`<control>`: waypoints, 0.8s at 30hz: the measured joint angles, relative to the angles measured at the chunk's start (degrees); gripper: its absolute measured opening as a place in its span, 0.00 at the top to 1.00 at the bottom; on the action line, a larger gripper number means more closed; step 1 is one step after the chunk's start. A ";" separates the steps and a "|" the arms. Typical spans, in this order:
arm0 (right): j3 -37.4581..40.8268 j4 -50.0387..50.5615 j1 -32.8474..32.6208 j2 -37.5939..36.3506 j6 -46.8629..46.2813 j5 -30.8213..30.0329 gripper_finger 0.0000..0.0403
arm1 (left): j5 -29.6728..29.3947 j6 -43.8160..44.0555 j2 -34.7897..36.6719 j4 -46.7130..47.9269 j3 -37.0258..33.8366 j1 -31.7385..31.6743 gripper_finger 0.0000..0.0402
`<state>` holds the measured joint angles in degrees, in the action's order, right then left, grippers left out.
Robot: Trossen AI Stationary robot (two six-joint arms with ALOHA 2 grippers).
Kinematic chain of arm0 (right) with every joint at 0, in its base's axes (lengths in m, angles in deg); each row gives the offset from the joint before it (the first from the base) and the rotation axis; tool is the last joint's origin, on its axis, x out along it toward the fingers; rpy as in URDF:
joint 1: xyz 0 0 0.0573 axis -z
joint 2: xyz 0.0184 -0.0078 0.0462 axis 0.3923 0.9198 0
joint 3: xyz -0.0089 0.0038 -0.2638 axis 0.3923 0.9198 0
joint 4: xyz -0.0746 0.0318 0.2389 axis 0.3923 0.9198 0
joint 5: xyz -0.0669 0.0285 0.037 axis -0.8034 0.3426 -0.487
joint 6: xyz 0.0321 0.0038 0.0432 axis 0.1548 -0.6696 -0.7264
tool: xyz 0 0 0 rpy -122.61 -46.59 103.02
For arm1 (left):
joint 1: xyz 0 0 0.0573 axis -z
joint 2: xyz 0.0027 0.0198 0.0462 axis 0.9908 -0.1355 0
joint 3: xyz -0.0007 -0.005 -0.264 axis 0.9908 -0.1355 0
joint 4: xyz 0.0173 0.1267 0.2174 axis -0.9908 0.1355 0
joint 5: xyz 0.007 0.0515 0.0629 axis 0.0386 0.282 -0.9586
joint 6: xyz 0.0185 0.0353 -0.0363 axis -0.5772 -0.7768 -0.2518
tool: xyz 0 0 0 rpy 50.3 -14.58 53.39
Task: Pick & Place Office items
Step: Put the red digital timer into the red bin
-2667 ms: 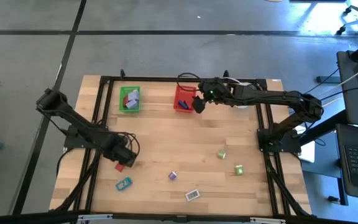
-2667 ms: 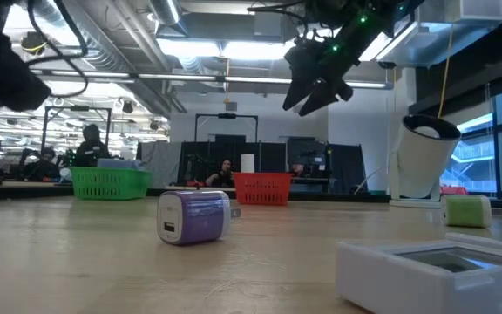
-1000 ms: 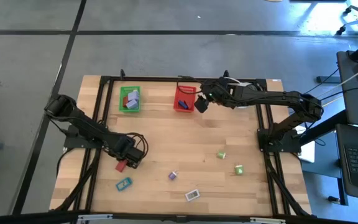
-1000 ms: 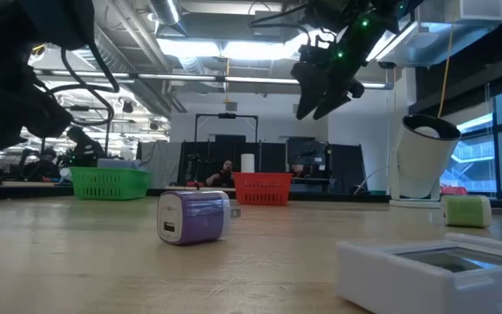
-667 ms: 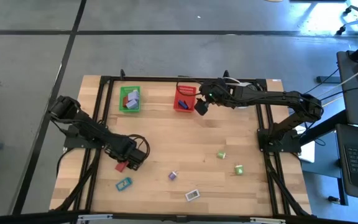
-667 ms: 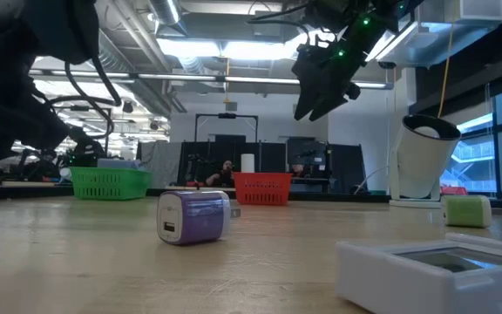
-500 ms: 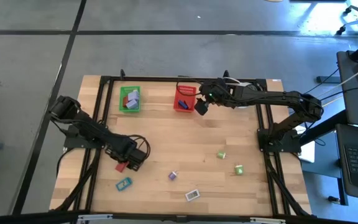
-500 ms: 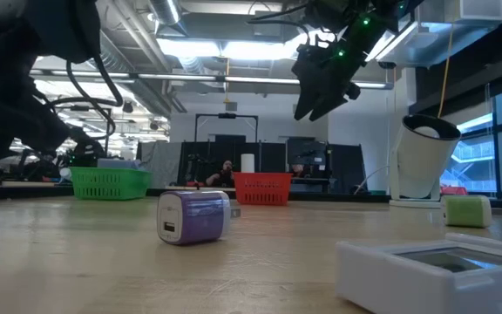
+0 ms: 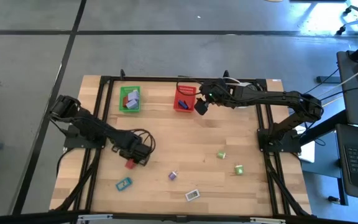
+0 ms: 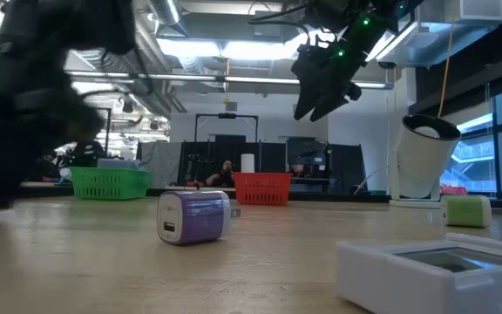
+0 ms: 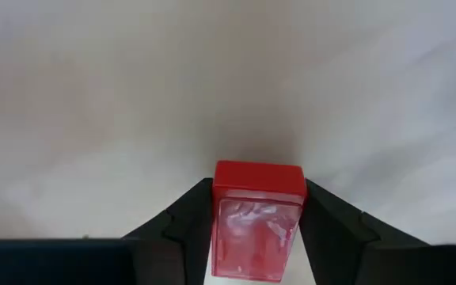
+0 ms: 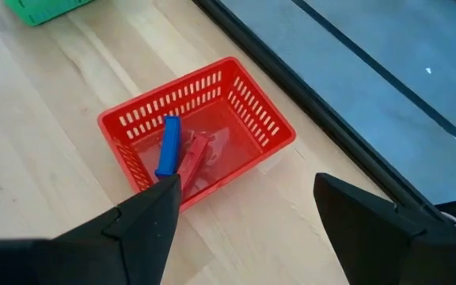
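My left gripper (image 9: 137, 155) hangs over the table's near left part, pointing down and shut on a small red block (image 11: 258, 222), which also shows in the high view (image 9: 129, 163). My right gripper (image 9: 199, 107) hovers open at the near right corner of the red basket (image 12: 200, 138), holding nothing. Loose office items lie flat on the wood: a teal piece (image 9: 123, 183), a lavender block (image 9: 173, 176), a white flat piece (image 9: 192, 195) and two green blocks (image 9: 221, 154) (image 9: 238, 169). My left gripper pinches the red block by its two opposite long sides (image 11: 220, 218) between the two fingers. The fingers come from above and point down. The block sits upright between them; I cannot tell whether it is off the wood.
The green basket (image 9: 129, 99) at the far left holds several pieces. The red basket holds a blue piece (image 12: 168, 147) and a red one (image 12: 195, 157). A white cup-like thing (image 10: 425, 161) stands at the far right. A black frame (image 9: 166, 79) borders the table.
My left gripper has gone a short way toward the table's right edge, and the red block has shifted the same way with it. My right gripper has shifted slightly beside the red basket.
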<state>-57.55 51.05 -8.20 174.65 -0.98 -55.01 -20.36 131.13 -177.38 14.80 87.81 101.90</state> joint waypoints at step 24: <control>0.00 0.25 0.00 0.00 -5.59 9.15 0.28 | -35.96 -54.00 12.29 -46.36 15.66 -16.20 0.61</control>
<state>-57.55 51.30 -8.20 174.65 -6.56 -45.87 -56.33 77.13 -165.09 -31.56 103.48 85.71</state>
